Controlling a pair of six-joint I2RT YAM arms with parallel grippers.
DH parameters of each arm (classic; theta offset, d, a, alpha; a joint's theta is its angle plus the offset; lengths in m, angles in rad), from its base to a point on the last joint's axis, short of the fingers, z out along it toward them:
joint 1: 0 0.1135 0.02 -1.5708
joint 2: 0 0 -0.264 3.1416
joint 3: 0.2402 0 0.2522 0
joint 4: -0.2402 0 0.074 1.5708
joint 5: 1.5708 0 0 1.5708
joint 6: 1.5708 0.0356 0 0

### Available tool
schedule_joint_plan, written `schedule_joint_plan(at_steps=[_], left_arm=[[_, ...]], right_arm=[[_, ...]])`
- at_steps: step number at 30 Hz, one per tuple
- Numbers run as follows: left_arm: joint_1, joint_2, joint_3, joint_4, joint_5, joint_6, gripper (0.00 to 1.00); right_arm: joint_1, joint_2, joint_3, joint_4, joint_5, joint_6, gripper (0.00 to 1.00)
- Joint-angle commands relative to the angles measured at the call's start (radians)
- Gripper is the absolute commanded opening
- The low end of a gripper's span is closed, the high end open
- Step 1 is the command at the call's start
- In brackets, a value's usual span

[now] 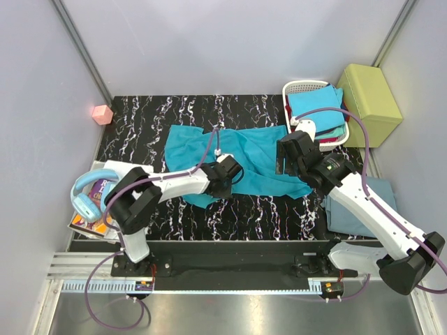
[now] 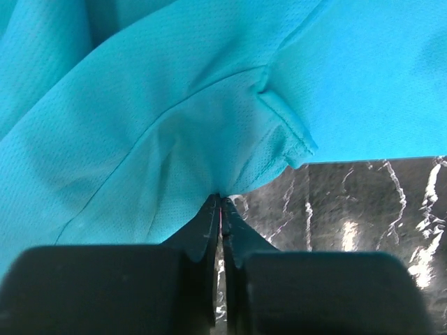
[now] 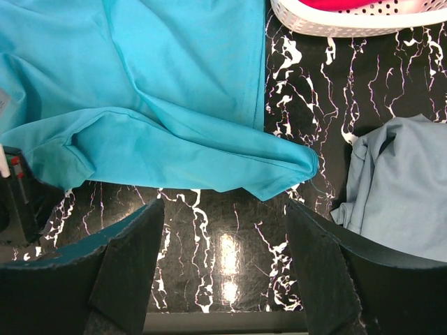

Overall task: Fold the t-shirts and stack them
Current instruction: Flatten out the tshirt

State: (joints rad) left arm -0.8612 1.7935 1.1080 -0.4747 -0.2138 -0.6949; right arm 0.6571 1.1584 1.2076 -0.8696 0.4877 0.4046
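A large teal t-shirt (image 1: 230, 155) lies spread and rumpled across the middle of the black marbled table. My left gripper (image 1: 228, 180) is shut on the shirt's near edge; the left wrist view shows the cloth (image 2: 174, 132) pinched between the closed fingertips. My right gripper (image 1: 288, 166) is open and empty, hovering over the shirt's right end; in the right wrist view the teal hem (image 3: 209, 160) lies just beyond its spread fingers (image 3: 129, 262). A dusty grey-blue shirt (image 1: 357, 209) lies at the table's right edge, also in the right wrist view (image 3: 398, 188).
A white slatted basket (image 1: 302, 89) at the back right holds bright blue, red and teal shirts (image 1: 318, 112). A yellow-green padded box (image 1: 369, 105) stands beside it. Blue headphones (image 1: 87, 195) and a book lie at the left edge. A pink cube (image 1: 102, 114) sits far left.
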Motion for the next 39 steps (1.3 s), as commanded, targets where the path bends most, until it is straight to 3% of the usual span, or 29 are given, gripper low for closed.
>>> schedule_joint_plan(at_steps=[1,12,23,30,36,39], left_arm=[[-0.001,-0.091,-0.033,-0.01,-0.03,-0.02,0.0],[-0.065,-0.41,-0.034,-0.24,-0.096,-0.071,0.0],[-0.182,-0.468,-0.114,-0.344,0.031,-0.186,0.0],[-0.341,-0.534,-0.154,-0.513,0.056,-0.29,0.0],[-0.387,-0.634,-0.233,-0.653,0.057,-0.382,0.0],[-0.391,-0.661,-0.275,-0.686,0.062,-0.4,0.09]], right_arm=[[-0.001,-0.019,0.0,0.007,0.025,-0.006,0.76],[-0.002,-0.003,-0.006,0.026,0.015,0.002,0.75],[-0.002,0.038,0.024,0.035,-0.027,0.017,0.75],[-0.002,0.027,0.015,0.026,-0.026,0.03,0.75],[-0.002,0.038,0.001,0.029,-0.024,0.04,0.75],[-0.001,0.052,0.0,0.035,-0.035,0.046,0.75]])
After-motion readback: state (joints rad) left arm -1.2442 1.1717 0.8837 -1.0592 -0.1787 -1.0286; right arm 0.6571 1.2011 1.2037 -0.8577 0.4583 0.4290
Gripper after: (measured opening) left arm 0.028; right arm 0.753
